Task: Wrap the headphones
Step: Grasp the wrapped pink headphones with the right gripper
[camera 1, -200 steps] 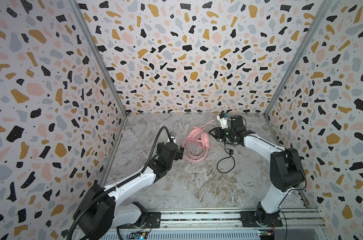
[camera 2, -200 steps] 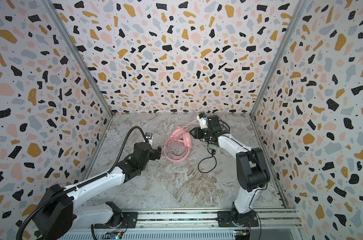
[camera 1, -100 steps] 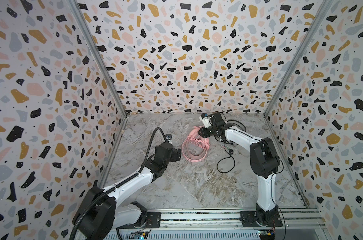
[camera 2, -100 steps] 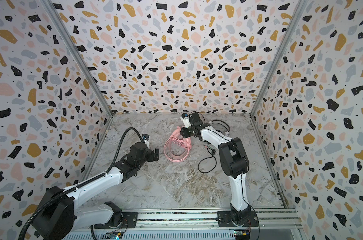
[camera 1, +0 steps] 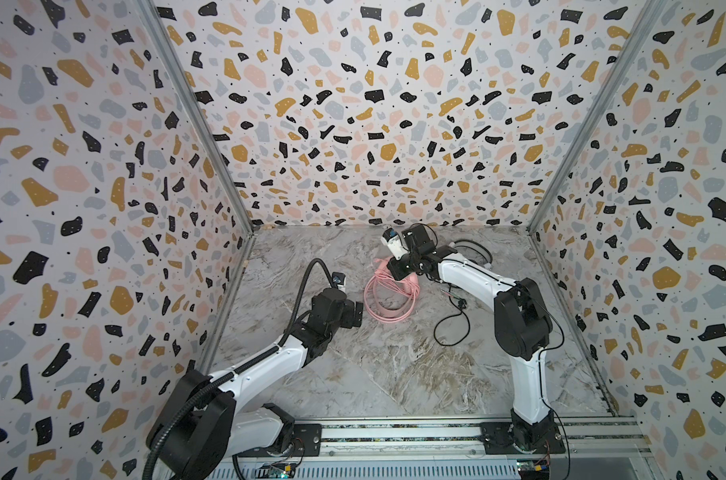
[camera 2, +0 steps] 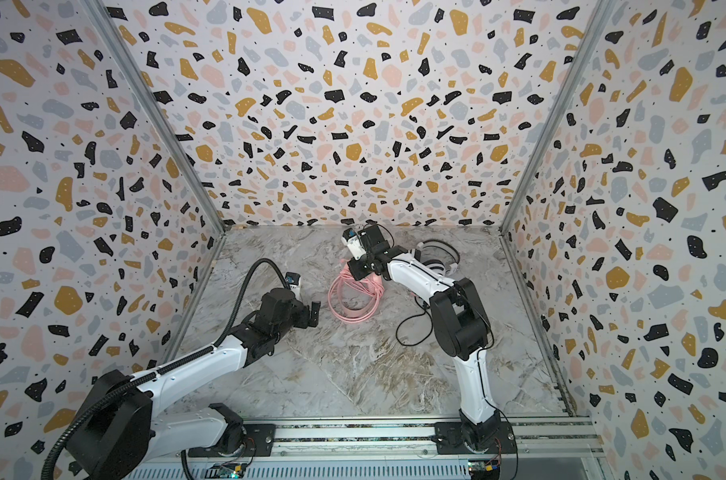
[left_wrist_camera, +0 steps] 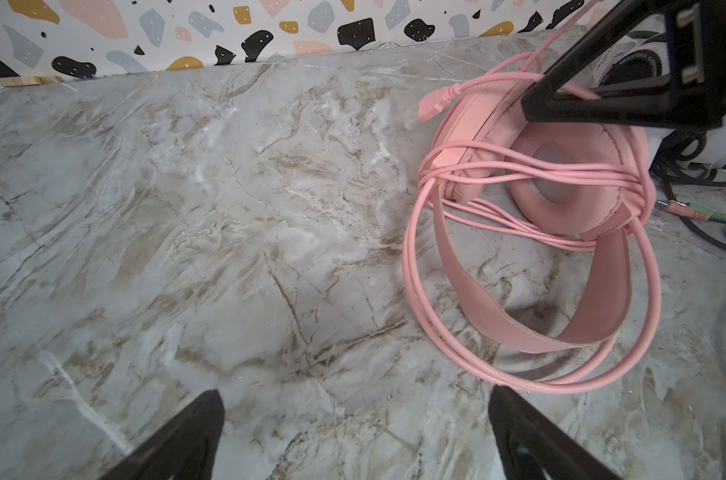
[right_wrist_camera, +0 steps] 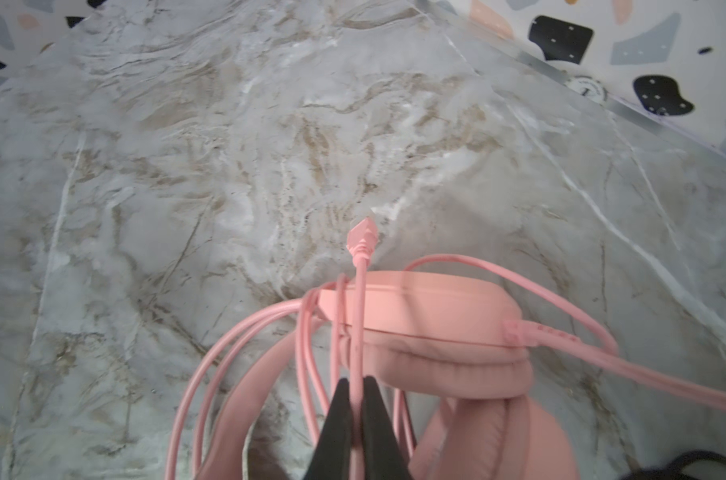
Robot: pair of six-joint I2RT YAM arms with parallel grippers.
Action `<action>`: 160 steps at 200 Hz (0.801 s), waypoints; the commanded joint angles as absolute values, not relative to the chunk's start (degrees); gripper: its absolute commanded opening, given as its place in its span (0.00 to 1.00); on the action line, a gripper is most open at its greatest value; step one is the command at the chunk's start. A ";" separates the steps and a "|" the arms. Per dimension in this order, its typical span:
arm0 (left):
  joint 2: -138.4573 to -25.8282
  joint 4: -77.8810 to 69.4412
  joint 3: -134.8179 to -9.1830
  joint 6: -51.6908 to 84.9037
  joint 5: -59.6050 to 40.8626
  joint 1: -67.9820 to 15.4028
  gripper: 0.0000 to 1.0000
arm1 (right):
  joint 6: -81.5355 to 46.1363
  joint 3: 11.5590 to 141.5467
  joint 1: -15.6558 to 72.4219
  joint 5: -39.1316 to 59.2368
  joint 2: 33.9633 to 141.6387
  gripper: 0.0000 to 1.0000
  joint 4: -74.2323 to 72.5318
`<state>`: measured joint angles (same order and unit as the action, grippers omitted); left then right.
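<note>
The pink headphones (camera 1: pixel 390 296) (camera 2: pixel 355 298) lie mid-table, their pink cord looped round the ear cups (left_wrist_camera: pixel 560 183) (right_wrist_camera: pixel 436 328). My right gripper (right_wrist_camera: pixel 355 384) (camera 1: pixel 394 272) (camera 2: pixel 357 270) is shut on one strand of that cord just behind its plug end (right_wrist_camera: pixel 363 237) (left_wrist_camera: pixel 431 102), above the ear cups. My left gripper (left_wrist_camera: pixel 355 395) (camera 1: pixel 359 313) (camera 2: pixel 314 311) stands open and empty, low over the table, left of the pink loops. The white headphones (camera 2: pixel 440 254) (camera 1: pixel 475 249) sit at the back right, partly hidden behind my right arm, with their black cord (camera 1: pixel 452 328) trailing forward.
Terrazzo-patterned walls (camera 1: pixel 103 208) close in the left, back and right of the marble table (camera 1: pixel 394 374). A green-tipped audio plug (left_wrist_camera: pixel 710 216) lies beside the pink ear cup. The arm bases stand on a rail (camera 1: pixel 394 436) along the front edge.
My right gripper swung left from beside the white headphones to the pink ones and shut on the pink cord. My left gripper drew back slightly, still open.
</note>
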<state>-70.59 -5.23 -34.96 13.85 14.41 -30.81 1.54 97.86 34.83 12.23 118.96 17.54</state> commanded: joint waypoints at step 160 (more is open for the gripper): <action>-72.90 -4.95 -35.42 14.67 14.11 -30.38 1.00 | -3.31 85.05 33.47 14.78 102.30 0.47 14.06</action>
<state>-72.18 -4.62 -34.26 14.22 13.96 -30.74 0.62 90.37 35.00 13.72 111.66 18.00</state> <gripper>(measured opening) 0.999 0.473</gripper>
